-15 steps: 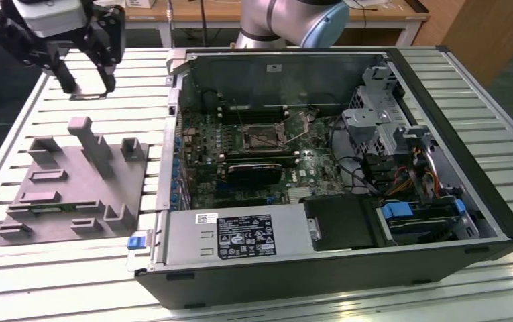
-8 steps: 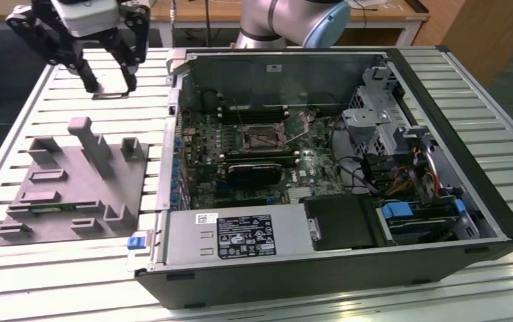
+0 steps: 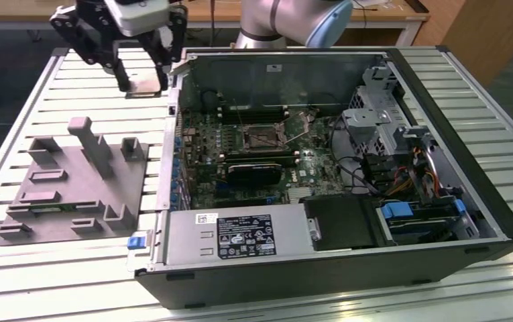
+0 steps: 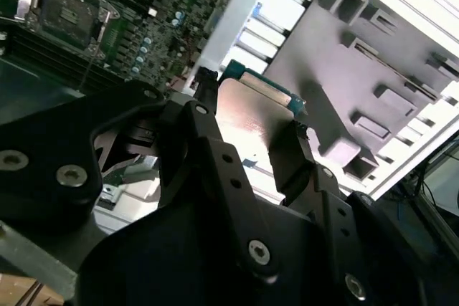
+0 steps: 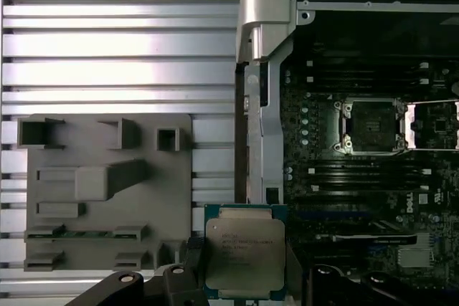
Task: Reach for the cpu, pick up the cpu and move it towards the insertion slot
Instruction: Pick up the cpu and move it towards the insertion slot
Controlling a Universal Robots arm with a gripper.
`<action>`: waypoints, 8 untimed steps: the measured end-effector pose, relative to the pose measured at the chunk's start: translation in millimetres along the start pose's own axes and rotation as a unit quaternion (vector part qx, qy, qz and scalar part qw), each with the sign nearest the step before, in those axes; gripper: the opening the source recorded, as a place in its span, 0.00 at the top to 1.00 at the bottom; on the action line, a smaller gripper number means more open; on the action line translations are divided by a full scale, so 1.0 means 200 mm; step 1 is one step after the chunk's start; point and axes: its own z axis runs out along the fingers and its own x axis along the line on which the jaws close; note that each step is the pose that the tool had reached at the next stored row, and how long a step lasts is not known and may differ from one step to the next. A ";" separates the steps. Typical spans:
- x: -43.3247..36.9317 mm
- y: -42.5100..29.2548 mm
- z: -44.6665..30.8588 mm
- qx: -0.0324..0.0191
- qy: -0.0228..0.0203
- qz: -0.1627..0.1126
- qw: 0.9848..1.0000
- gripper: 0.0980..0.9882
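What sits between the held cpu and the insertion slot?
In the first wrist view, the case's silver side wall and a strip of green board separate the cpu from the insertion slot.

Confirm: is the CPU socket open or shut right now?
Open. In the first wrist view the insertion slot shows its bare dark centre, its metal frame swung aside. The cpu sits between the fingers.

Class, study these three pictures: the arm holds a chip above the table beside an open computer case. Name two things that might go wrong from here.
1. The gripper pinches the cpu by its edges alone; it might slip or tilt.
2. The case wall stands between the chip and the insertion slot; a low path might strike it.
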 end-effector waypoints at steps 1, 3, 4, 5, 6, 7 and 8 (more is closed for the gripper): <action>-0.024 0.001 0.001 0.000 0.000 0.000 1.000 0.51; -0.069 0.002 0.002 0.000 0.000 0.000 1.000 0.51; -0.091 0.003 0.003 0.000 0.000 0.000 1.000 0.51; -0.114 0.003 0.004 0.000 0.000 0.000 1.000 0.51; -0.137 0.004 0.004 0.000 0.000 0.000 1.000 0.51; -0.159 0.005 0.005 0.000 0.001 0.000 1.000 0.51; -0.183 0.005 0.006 0.000 0.001 0.000 1.000 0.51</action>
